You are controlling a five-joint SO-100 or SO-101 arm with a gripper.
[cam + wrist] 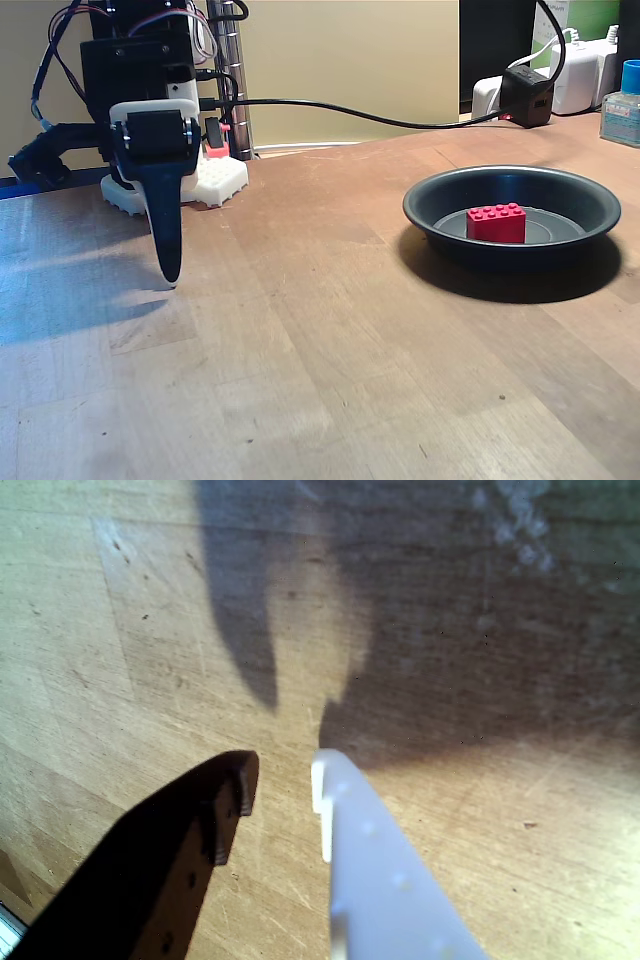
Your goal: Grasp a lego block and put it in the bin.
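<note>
Red lego block (496, 222) sits inside the bin (512, 190), on the flat floor of the dark round pan, roughly centred, studs up, long face toward the fixed camera. By the look of it the task's placing is already done. Judged as an object: small, light, rigid moulded plastic, not fragile, with smooth glossy sides that could slip under a weak pinch. Best hold would be across the two long flat sides, fingers coming down from above, clear of the studs; the pan's sloped wall leaves room for that at centre. The gripper (283, 782) is well apart from the pan, low over the bare wooden table (330, 350) at the left of the fixed view, pointing downward near the white robot base (215, 180). Wrist view shows what the fixed view cannot: the dark finger (225, 810) and the white finger (345, 820) stand a narrow gap apart, nothing between them, only scratched wood and their shadows beneath. From the fixed camera's side-on angle the fingers overlap into one dark blade, so the gap is unreadable there. Fixed view alone gives the block, the pan, and the black cable (380, 115) running along the back toward a power adapter (528, 95).
</note>
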